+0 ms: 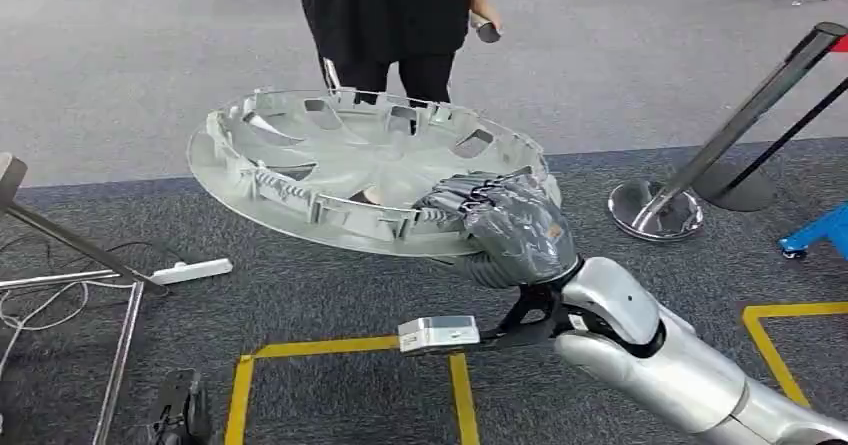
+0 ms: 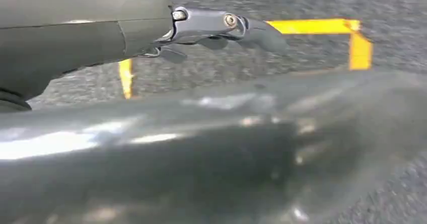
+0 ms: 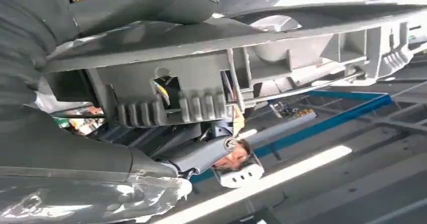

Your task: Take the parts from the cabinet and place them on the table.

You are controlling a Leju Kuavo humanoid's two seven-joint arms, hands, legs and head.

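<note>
1. Hubcap [image 1: 340,165], a round grey plastic wheel cover, is held in the air above the carpeted floor [image 1: 600,75], lying nearly flat with its inner side up and tilted slightly, the far rim a little higher than the near rim.
2. Being a disc, it has no long axis; its open face points upward.
3. Its inner face is matt grey with curved spoke openings, a raised ring of ribbed clips around the edge and a thin wire hoop running through them; the right wrist view shows the toothed clips and the wire close up.
4. Right hand [image 1: 510,227], covered in a grey wrinkled glove, grips the near right rim, dark fingers curled over the top edge and the thumb beneath.
5. Left hand [image 2: 216,30] appears in the left wrist view over grey carpet and yellow tape [image 2: 312,26], fingers nearly straight and holding nothing.
6. Person [image 1: 385,15] in dark clothes stands just beyond the far rim.
7. Chrome-based stanchion [image 1: 700,165] leans on the right; a white power strip [image 1: 190,270] lies on the left.
</note>
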